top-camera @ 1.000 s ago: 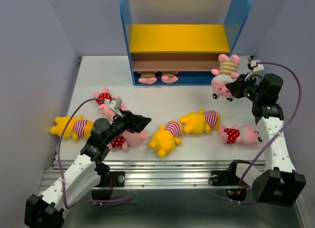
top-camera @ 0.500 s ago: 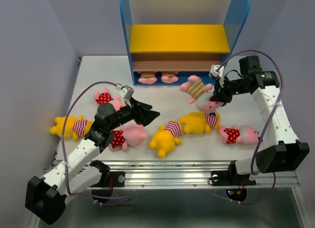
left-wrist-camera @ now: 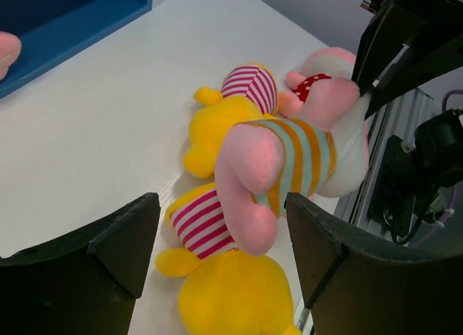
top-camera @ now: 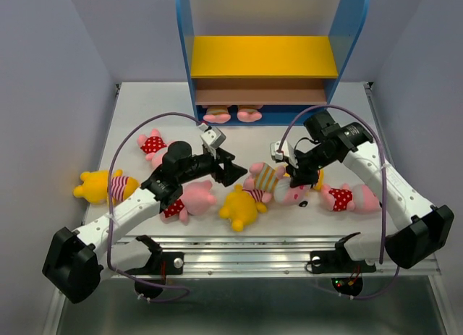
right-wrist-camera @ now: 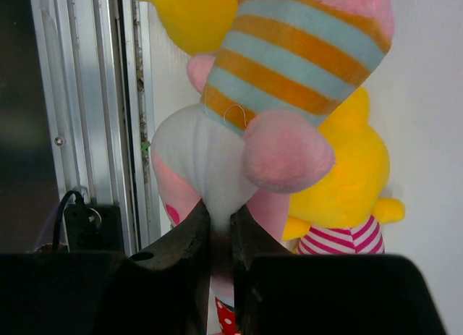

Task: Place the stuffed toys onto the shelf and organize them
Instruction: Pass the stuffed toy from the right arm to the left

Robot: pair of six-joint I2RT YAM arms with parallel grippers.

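Note:
My right gripper (top-camera: 294,177) (right-wrist-camera: 221,219) is shut on the white fabric of a pink pig in a tan-striped shirt (top-camera: 269,179) (right-wrist-camera: 289,53) and holds it above the toys in mid-table. My left gripper (top-camera: 236,171) (left-wrist-camera: 221,226) is open, and the pig's pink legs hang just beyond its fingertips. A yellow bear (top-camera: 241,205) (left-wrist-camera: 231,291) lies under it, and another bear (left-wrist-camera: 224,118) lies just behind. Two pigs' feet (top-camera: 233,116) show on the blue base of the shelf (top-camera: 184,45).
More toys lie on the table: a yellow bear (top-camera: 101,184) at far left, a red-dotted pig (top-camera: 153,143) behind the left arm, a pig (top-camera: 192,199) under that arm, and a red-dotted pig (top-camera: 349,197) at right. A metal rail (top-camera: 246,248) runs along the near edge.
My right arm has carried the striped pig from beside the shelf's right panel leftward and nearer, to mid-table. My left arm has stretched right until its open fingers are just short of the pig's legs.

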